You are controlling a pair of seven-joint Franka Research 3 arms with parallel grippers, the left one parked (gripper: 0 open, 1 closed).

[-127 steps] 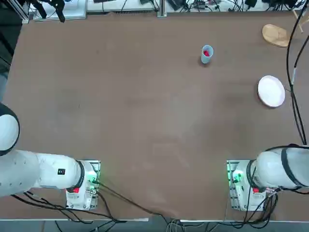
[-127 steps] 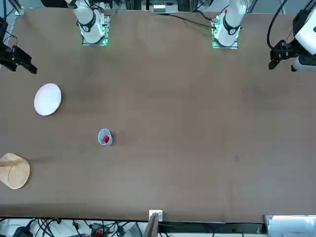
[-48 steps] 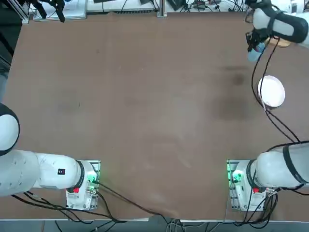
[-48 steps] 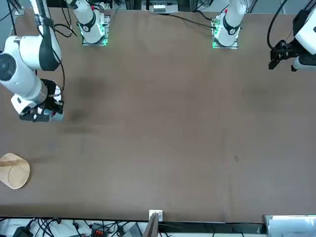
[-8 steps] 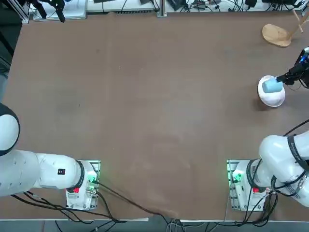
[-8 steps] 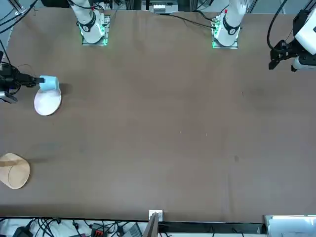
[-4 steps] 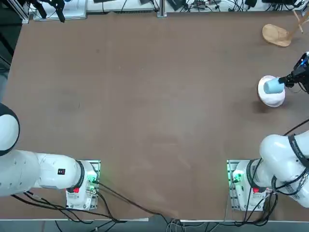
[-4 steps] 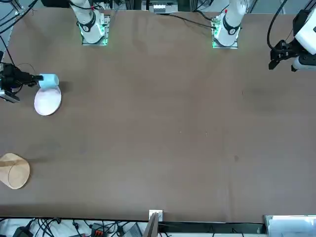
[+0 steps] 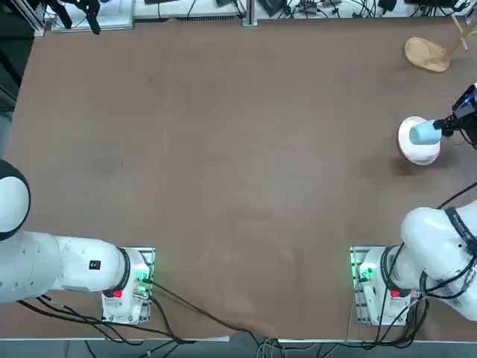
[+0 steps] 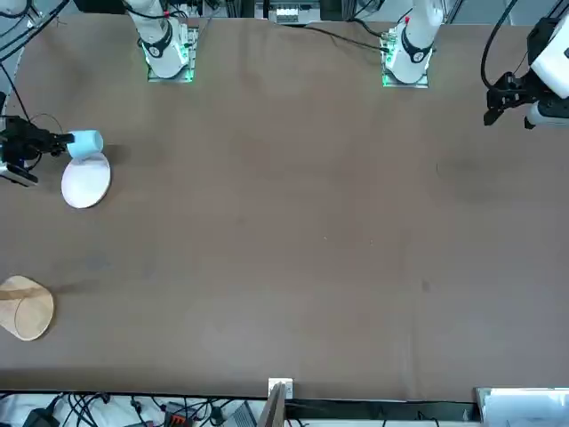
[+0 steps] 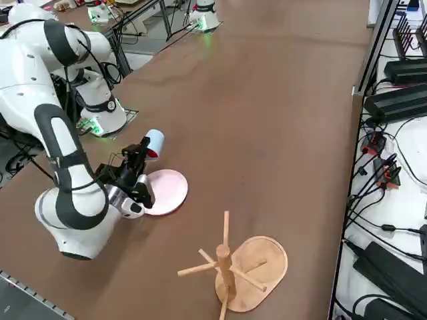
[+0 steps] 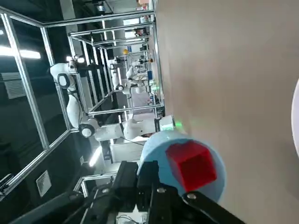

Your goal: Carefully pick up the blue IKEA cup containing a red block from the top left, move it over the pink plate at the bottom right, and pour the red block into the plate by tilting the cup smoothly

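Observation:
The blue IKEA cup [image 9: 424,133] lies tipped on its side in the air over the pink plate [image 9: 419,151], near the right edge of the table. My right gripper [image 9: 446,123] is shut on the cup's rim, reaching in from the table's right edge. In the wrist view the red block [image 12: 192,161] sits inside the cup [image 12: 161,148]. From the front, the cup [image 10: 86,142] hangs over the plate's [image 10: 86,184] edge nearest the arms' bases. The side view shows the cup [image 11: 155,141] raised above the plate [image 11: 166,191], with a speck of red at its mouth.
A tan wooden oval stand with pegs [image 9: 427,54] stands at the far right corner, beyond the plate, also in the side view [image 11: 245,267]. Cables and power units [image 11: 393,100] line the table's far edge. The brown table [image 9: 223,149] stretches out to the left.
The cup, now held, has been lifted off the table, carried over the plate and tipped onto its side. The plate and stand have not moved.

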